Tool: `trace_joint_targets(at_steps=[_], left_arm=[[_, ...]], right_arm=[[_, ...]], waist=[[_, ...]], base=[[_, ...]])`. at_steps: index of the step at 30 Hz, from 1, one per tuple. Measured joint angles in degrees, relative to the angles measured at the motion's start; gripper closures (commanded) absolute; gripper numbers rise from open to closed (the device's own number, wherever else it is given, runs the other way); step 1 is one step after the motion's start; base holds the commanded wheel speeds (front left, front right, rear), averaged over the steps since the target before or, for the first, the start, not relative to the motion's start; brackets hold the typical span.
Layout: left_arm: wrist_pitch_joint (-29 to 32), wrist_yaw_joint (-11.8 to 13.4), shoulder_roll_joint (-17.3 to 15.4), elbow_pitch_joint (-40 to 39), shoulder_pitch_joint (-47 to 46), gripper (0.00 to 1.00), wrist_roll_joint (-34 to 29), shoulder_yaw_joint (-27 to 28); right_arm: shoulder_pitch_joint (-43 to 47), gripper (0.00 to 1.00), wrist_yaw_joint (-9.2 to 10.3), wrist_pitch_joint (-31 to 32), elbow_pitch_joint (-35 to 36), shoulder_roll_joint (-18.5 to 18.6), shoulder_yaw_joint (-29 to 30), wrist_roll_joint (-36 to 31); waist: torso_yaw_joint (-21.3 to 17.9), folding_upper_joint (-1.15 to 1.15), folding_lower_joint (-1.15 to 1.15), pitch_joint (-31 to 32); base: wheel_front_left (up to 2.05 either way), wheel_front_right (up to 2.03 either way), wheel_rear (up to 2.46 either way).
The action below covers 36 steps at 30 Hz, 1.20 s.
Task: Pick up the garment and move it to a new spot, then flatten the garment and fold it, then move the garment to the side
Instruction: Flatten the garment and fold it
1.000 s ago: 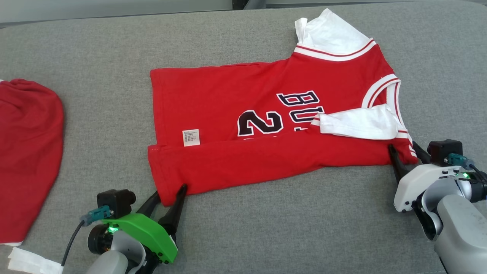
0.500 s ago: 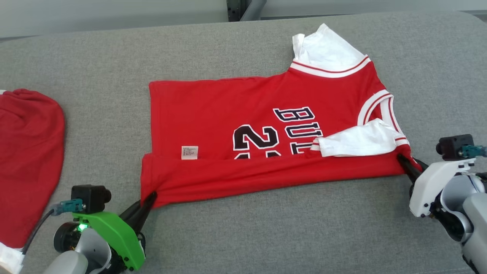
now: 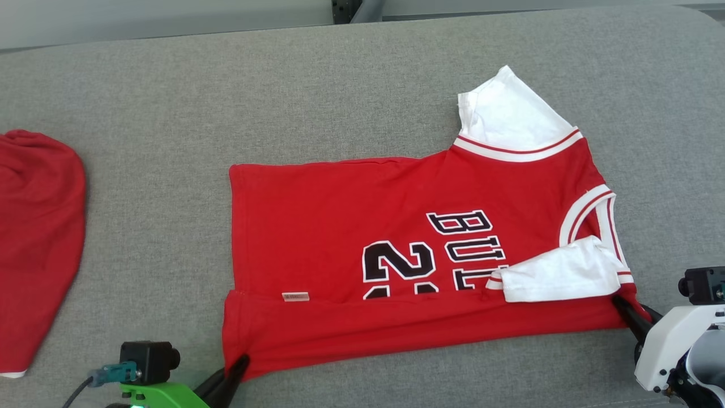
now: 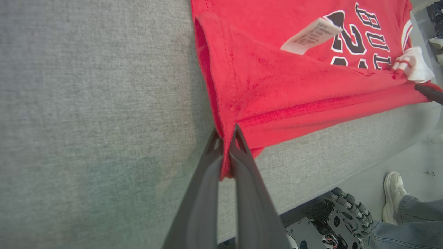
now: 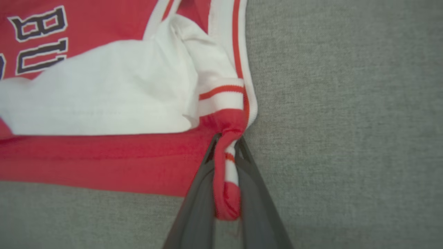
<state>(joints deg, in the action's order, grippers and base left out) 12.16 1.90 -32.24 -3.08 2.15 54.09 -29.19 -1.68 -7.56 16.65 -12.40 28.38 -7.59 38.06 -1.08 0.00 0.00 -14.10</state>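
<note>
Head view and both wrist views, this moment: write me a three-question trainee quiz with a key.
1. True or false: the left gripper is shut on the hem corner of the red basketball jersey with white sleeves.
2. The small white care label sits: A on a sleeve; B near the hem, by the folded-over edge; C on the collar.
3. Fill in: the right gripper pinches the jersey's ____ end, hem or shoulder.
Key: 1 true; 2 B; 3 shoulder.
</note>
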Motion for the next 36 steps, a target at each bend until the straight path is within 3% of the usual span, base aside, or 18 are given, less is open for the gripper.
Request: trace_joint_targets(at_steps=[2, 3, 4, 5, 11, 16, 20, 24, 26, 36], left_arm=[[-0.2, 0.2, 1.2, 0.5, 0.0, 0.98, -0.2, -0.5], [-0.4, 0.3, 1.7, 0.7, 0.0, 0.69, -0.1, -0.5], [-0.7, 0.5, 2.0, 0.8, -0.1, 0.00, -0.1, -0.4], [-0.7, 0.7, 2.1, 0.8, -0.1, 0.00, 0.0, -0.4], [0.4, 2.0, -1.7, -3.6, -1.5, 0.00, -0.4, 2.5], [3.7, 2.3, -4.6, -6.8, -11.5, 0.00, -1.6, 5.0], [4.7, 0.6, -2.0, -2.5, -22.3, 0.00, -3.0, 4.5], [6.0, -1.2, 1.4, 5.5, -30.9, 0.00, -5.9, 1.1], [6.3, -2.2, 3.1, 8.7, -33.7, 0.00, -6.8, -0.2], [6.7, -6.4, 8.4, 17.1, -42.4, 0.00, -7.0, -3.6]], right_arm=[[0.1, 0.95, 0.01, 0.5, 0.0, -1.4, 1.0, -1.4], [0.1, 0.64, 0.01, 0.7, 0.0, -2.0, 1.5, -2.0], [0.1, 0.04, 0.02, 0.8, 0.2, -2.6, 1.8, -2.7], [-0.1, 0.00, 0.02, 1.1, 0.4, -3.0, 2.1, -3.1], [-2.6, 0.00, 0.04, 4.5, 6.7, -2.5, 4.4, -4.0], [-12.8, 0.00, 0.07, 10.2, 12.2, 0.0, 5.6, -4.6], [-24.5, 0.00, 0.07, 10.7, 10.3, 0.0, 4.9, -8.5], [-33.6, 0.00, 0.07, 10.1, 3.3, -2.4, 2.0, -10.5], [-37.6, 0.00, 0.05, 9.4, -1.1, -4.6, 0.9, -10.0], [-51.2, 0.00, 0.08, 5.7, -16.2, -4.5, -3.7, -13.1]], waist=[[-0.1, 0.00, 0.00, -0.6], [-0.1, 0.00, 0.00, -0.8], [-0.1, 0.00, 0.00, -1.0], [-0.2, 0.00, 0.00, -1.1], [-0.4, 0.00, 0.00, -2.7], [0.0, 0.00, 0.00, -6.4], [0.6, 0.00, 0.00, -9.8], [1.6, 0.00, 0.01, -13.0], [2.3, 0.00, 0.01, -14.4], [6.6, 0.00, 0.00, -18.2]], base=[[0.00, 0.00, 0.00], [0.00, 0.00, 0.00], [0.00, 0.00, 0.00], [0.00, 0.00, 0.00], [0.00, 0.00, 0.00], [0.00, 0.00, 0.00], [0.00, 0.00, 0.00], [0.00, 0.00, 0.00], [0.00, 0.00, 0.00], [0.00, 0.00, 0.00]])
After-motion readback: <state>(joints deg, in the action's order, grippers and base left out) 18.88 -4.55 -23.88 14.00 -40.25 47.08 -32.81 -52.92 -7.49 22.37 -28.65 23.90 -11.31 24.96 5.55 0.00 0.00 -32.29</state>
